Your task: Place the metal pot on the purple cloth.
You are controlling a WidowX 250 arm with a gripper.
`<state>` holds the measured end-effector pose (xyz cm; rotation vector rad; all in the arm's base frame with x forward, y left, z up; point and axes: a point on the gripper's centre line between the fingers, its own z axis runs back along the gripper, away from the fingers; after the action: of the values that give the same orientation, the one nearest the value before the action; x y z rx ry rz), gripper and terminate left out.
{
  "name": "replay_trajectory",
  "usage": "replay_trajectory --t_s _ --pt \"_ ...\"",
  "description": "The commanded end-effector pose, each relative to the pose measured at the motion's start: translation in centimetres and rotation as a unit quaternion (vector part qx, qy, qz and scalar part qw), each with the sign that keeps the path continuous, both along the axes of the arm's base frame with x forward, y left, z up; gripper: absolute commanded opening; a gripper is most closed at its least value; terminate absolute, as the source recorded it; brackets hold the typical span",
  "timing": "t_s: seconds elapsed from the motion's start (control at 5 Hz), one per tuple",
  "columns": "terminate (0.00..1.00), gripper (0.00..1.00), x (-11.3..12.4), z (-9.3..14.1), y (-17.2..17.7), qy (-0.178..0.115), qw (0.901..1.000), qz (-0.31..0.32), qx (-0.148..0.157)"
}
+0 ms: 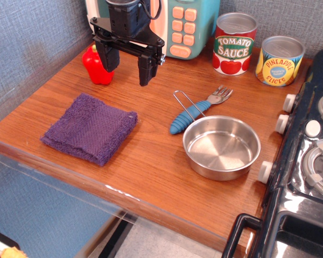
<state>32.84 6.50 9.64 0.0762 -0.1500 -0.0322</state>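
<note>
The metal pot [222, 147] is a shallow shiny steel pan resting on the wooden table at the right, with its thin wire loop handle [184, 101] pointing up-left. The purple cloth [90, 128] lies flat at the left of the table, with nothing on it. My gripper [127, 63] hangs at the back of the table, above and between cloth and pot. Its two black fingers are spread apart and hold nothing.
A blue-handled fork [198, 110] lies against the pot's far-left side. A red pepper [97, 65] sits just left of the gripper. A tomato sauce tin [234, 44] and a pineapple tin [279, 61] stand at the back right. A toy stove [307, 161] borders the right edge. A toy microwave [185, 27] stands at the back.
</note>
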Motion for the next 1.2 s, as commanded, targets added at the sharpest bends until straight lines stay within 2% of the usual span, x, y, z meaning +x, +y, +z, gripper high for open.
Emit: replay_trajectory --t_s 0.0,0.2,0.4,0.8,1.0 --pt "0.0 1.0 0.0 0.0 0.0 0.0 1.0 0.0 0.0" --pt "0.0 1.0 1.0 1.0 1.9 -0.016 0.9995 0.025 -0.01" --pt "0.0 1.0 1.3 0.5 1.0 -0.013 0.9998 -0.001 -0.016" --pt "0.0 1.0 0.0 -1.0 -6.2 0.005 0.9949 -0.1 -0.014" --pt "0.0 1.0 -1.4 -1.7 -9.5 0.015 0.9928 -0.118 -0.016"
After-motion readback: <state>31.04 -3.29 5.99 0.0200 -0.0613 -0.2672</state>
